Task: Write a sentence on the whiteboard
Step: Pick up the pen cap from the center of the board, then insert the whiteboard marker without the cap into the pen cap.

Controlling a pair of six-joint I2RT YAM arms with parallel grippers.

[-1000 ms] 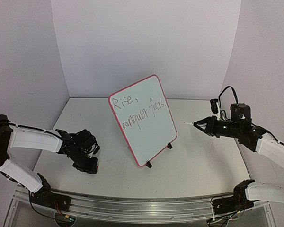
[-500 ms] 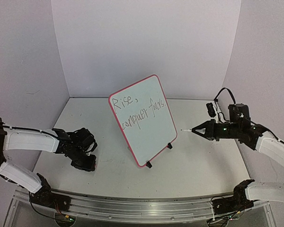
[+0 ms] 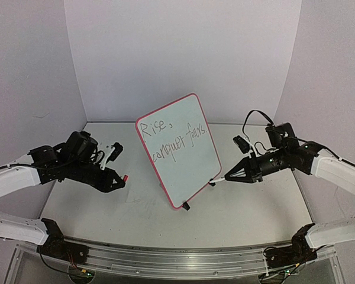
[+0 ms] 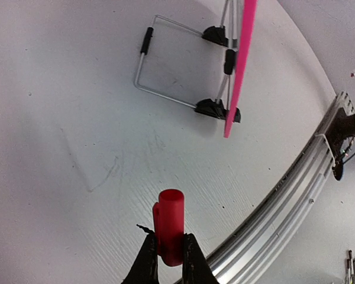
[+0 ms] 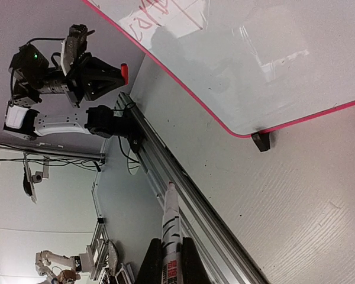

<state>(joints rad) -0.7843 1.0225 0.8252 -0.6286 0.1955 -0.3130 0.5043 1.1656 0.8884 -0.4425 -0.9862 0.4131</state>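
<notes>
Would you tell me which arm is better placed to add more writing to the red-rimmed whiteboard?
Right. The right pincer grips the white marker, tip near the red-rimmed whiteboard's lower corner. The left pincer holds only a red plastic cap, away from the board.
</notes>
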